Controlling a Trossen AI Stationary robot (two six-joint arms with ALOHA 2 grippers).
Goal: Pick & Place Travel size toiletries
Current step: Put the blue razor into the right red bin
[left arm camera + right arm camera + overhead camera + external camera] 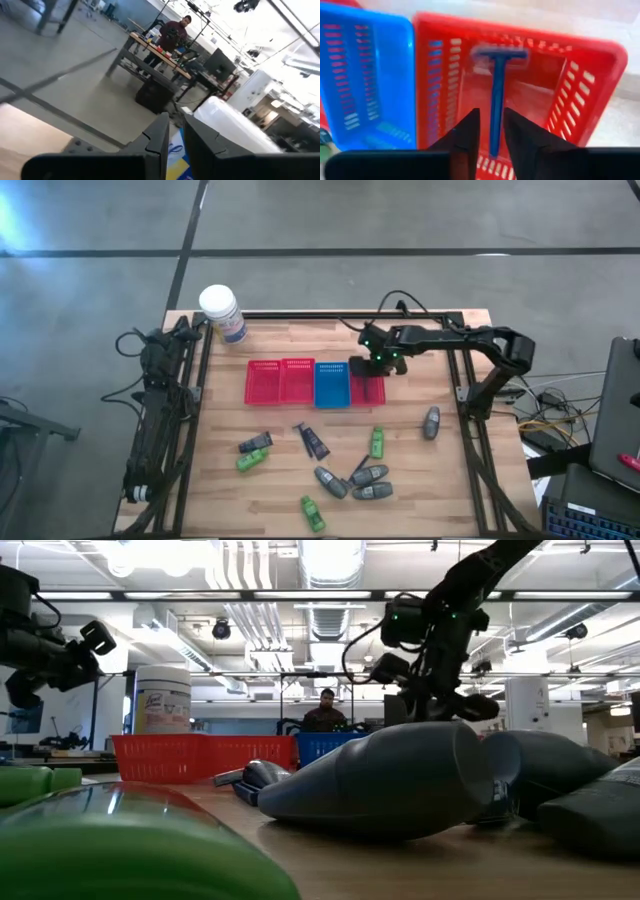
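**A:** Where does the sorting stand?

**B:** Early, by the look of it. The right end effector (490,137) hangs over the red basket (600,65) at the right end of the row of baskets, its fingers slightly parted, a blue razor (496,95) lined up between them over the basket's inside. It is just being let go.

**A:** And the rest of the toiletries?

**B:** On the near half of the table (450,480). A green bottle (377,443) lies near the middle, another (312,514) at the near edge, a third (248,462) to the left beside a dark tube (255,444). Three grey tubes (358,482) cluster in the centre, with a thin dark stick-like item among them, and one grey tube (431,421) lies apart on the right. A dark tube (313,442) sits just near of the blue basket (332,385).

**A:** The left arm?

**B:** Moving at the table's left edge, left end effector (174,142) near the white-lidded jar (220,313), fingers close together, holding nothing.

**A:** So what remains?

**B:** Nearly everything, I'd judge: about ten items wait on the table.
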